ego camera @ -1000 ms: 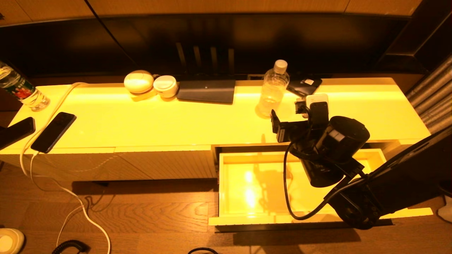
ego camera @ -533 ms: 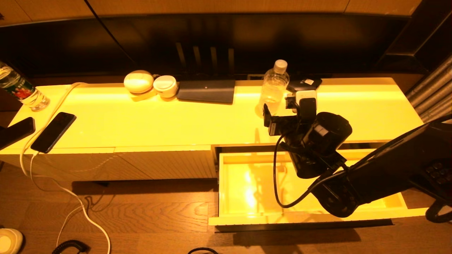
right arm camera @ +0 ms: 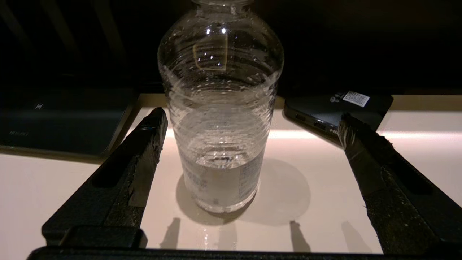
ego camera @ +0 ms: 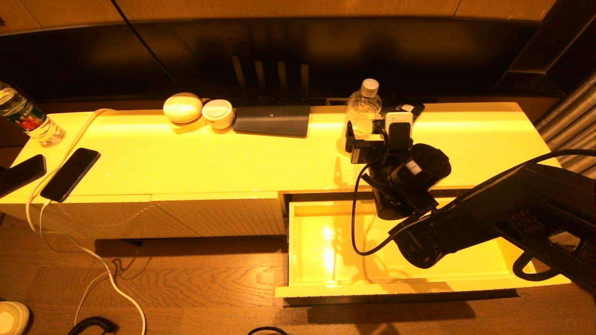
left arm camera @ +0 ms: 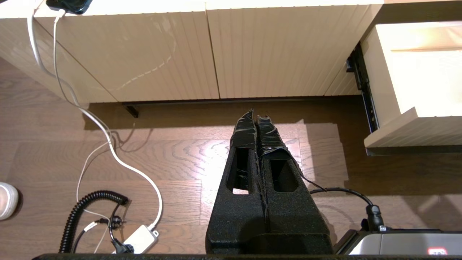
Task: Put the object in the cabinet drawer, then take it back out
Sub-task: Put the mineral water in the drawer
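Note:
The clear water bottle [ego camera: 362, 110] with its white cap stands upright on the cabinet top, behind the pulled-out drawer [ego camera: 326, 251], whose glossy inside holds nothing. My right gripper [ego camera: 371, 135] is over the cabinet top, right in front of the bottle. In the right wrist view it is open [right arm camera: 252, 119], and the bottle [right arm camera: 220, 119] stands between the two fingers, closer to one finger [right arm camera: 144, 148] and touching neither. My left gripper [left arm camera: 255, 115] is shut and empty, hanging low over the wooden floor beside the drawer [left arm camera: 415, 72].
A black device [ego camera: 406, 110] lies just behind the bottle and a dark flat pad [ego camera: 272, 120] to its left. Two white round items [ego camera: 182, 107] sit further left. Two phones [ego camera: 70, 173], a white cable and a labelled bottle [ego camera: 28, 121] occupy the far left.
My right arm has moved a little further forward over the cabinet top, bringing its open fingers around the bottle. The bottle and drawer have not moved.

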Robot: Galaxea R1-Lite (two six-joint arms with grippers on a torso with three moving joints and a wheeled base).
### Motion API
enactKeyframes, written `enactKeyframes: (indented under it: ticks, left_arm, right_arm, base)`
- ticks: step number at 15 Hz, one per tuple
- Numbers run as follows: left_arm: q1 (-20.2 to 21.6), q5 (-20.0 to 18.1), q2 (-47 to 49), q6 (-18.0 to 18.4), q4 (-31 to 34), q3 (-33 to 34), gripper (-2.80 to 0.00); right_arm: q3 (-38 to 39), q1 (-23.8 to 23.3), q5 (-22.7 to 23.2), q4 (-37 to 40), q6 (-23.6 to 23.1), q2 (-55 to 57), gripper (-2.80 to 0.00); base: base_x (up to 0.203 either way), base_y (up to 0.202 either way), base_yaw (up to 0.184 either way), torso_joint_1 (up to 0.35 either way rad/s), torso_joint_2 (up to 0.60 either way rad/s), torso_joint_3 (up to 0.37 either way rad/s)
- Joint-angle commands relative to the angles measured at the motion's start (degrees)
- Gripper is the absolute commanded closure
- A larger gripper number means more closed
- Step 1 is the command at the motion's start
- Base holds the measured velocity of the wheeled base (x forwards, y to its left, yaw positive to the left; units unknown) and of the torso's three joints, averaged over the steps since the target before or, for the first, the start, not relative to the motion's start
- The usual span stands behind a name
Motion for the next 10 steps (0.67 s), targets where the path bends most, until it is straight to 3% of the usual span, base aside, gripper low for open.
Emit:
enactKeyframes:
  ticks: [1,10]
  left_arm:
    - [0.00,0.04,0.00,0.00,-0.02,0.18,0.00]
    - [0.00,0.04,0.00,0.00,-0.02,0.09,0.00]
  right_arm:
    - [-2.81,-1.08,-0.01,-0.59,-1.26,2.43,-2.80]
    - [-16.00,-1.51,0.54,0.03,-5.28,8.30,-2.80]
  base:
    - [0.000,0.000,0.000,0.000,0.00,0.000]
    - [0.000,0.000,0.000,0.000,0.00,0.000]
